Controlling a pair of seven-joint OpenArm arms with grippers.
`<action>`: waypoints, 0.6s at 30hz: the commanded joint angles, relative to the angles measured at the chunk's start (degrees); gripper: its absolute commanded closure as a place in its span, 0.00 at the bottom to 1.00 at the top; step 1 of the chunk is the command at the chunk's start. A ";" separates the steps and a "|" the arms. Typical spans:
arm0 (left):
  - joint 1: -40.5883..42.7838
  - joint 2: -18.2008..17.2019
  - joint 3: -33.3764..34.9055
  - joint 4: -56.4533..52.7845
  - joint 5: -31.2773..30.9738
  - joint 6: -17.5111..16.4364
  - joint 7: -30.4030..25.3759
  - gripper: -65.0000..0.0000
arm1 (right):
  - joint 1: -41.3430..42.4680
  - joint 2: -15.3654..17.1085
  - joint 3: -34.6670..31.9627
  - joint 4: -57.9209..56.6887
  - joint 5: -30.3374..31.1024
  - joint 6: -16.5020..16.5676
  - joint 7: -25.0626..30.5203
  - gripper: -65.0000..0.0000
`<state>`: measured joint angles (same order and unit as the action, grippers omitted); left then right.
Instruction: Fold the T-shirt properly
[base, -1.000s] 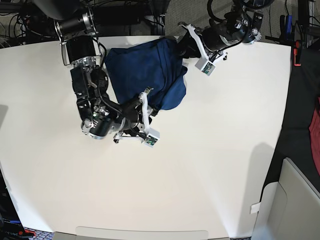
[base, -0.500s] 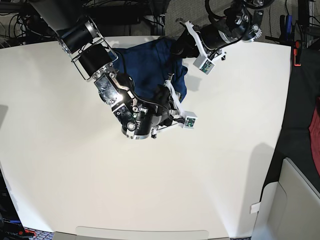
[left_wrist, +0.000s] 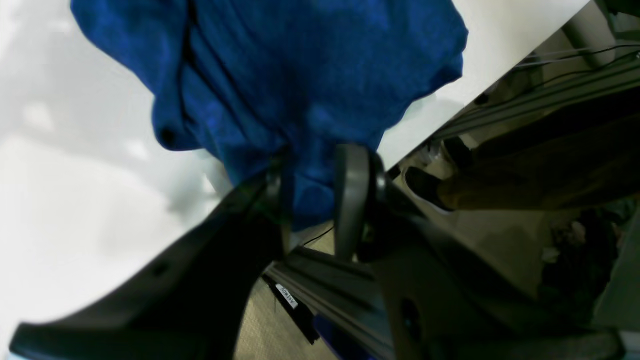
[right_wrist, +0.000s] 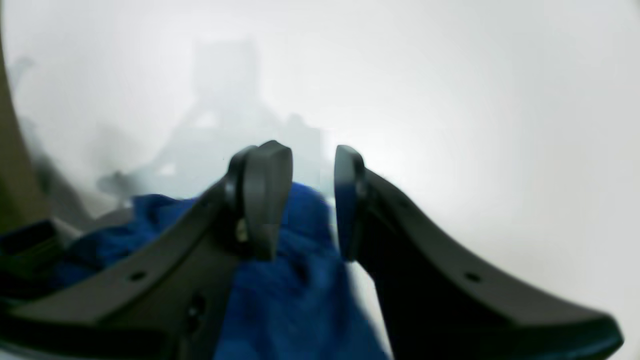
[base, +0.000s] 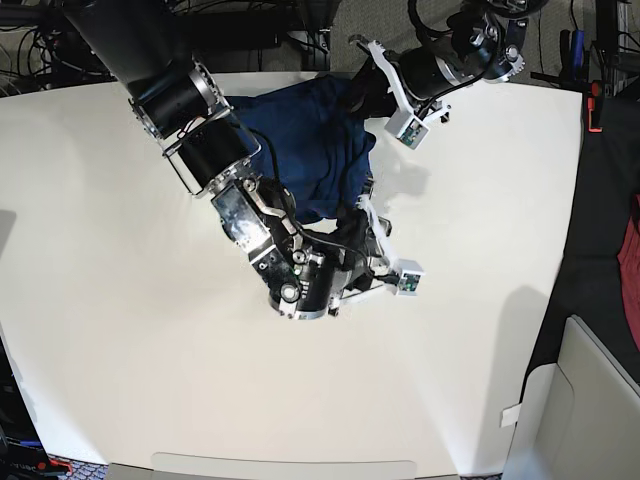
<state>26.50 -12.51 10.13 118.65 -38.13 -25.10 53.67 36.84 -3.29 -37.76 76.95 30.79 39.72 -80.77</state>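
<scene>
From my seat the base view looks straight down from high overhead, wide enough to take in the whole white table (base: 150, 400) and both arms. The left wrist camera sits close behind the left gripper (left_wrist: 312, 187), looking along its fingers toward the table's far edge, so near that the T-shirt (left_wrist: 300, 75) fills the upper frame. The right wrist camera rides just behind the right gripper (right_wrist: 312, 200), aimed low across bare tabletop, blurred at this closeness. All three views share the T-shirt; each wrist view overlaps the base view around its own gripper.
</scene>
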 joint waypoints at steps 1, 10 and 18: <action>0.09 -0.19 0.20 1.22 -1.12 -0.35 -2.46 0.81 | 2.15 0.34 0.44 1.07 0.73 0.28 0.77 0.74; -3.25 0.78 11.36 1.04 -5.26 -0.44 -5.63 0.81 | 0.92 6.15 0.44 0.64 -0.06 0.28 0.77 0.74; -5.80 -0.19 12.68 -3.09 -5.08 -0.44 -5.54 0.81 | -3.65 7.64 0.44 -0.68 -5.51 0.28 0.77 0.74</action>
<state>21.21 -12.82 22.68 114.96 -42.06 -25.15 49.34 31.35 5.21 -37.58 75.35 24.47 39.70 -80.62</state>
